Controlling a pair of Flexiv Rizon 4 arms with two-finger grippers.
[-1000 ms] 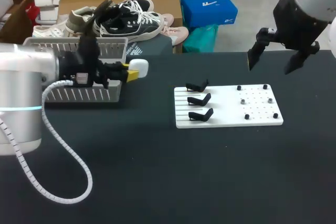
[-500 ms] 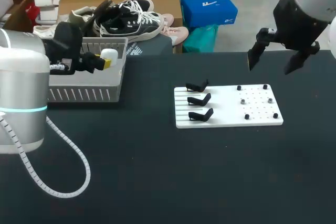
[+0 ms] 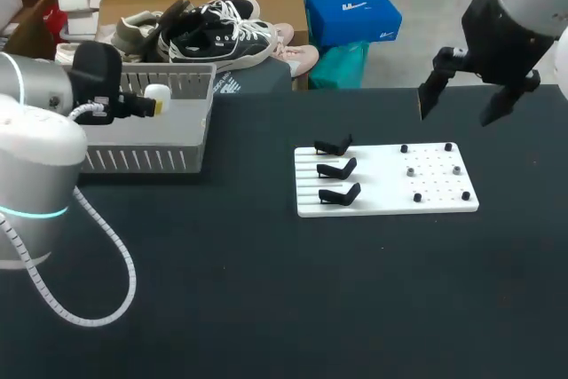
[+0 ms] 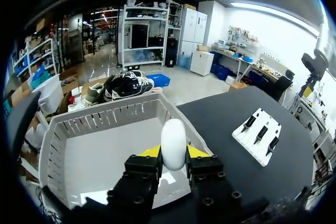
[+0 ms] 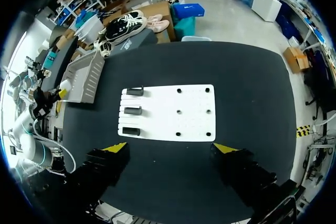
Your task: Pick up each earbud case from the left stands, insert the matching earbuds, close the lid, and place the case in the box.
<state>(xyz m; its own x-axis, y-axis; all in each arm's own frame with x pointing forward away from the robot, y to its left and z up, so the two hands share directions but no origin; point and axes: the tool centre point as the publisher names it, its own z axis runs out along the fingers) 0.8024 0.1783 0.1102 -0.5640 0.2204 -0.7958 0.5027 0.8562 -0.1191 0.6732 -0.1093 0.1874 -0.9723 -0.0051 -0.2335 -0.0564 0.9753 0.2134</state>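
Observation:
My left gripper (image 3: 157, 98) is shut on a closed white earbud case (image 3: 157, 91), which it holds above the inside of the grey slatted basket (image 3: 142, 159). In the left wrist view the case (image 4: 173, 142) stands upright between the yellow-tipped fingers (image 4: 149, 152) of that gripper (image 4: 173, 153), over the basket's floor (image 4: 100, 156). The white board (image 3: 383, 194) carries three black stands (image 3: 335, 169) on its left side, all without cases. My right gripper (image 3: 459, 108) hangs open, high over the table's far right, with nothing in it (image 5: 169, 148).
The board's right half (image 3: 435, 170) has small black pegs and metal studs. From the left arm a coiled white cable (image 3: 98, 299) loops down over the dark table (image 3: 266, 299). The basket (image 5: 84, 77) stands at the far left edge.
My left arm has carried the case leftward and back, from beside the basket's right wall to above its inside. The right arm has not moved.

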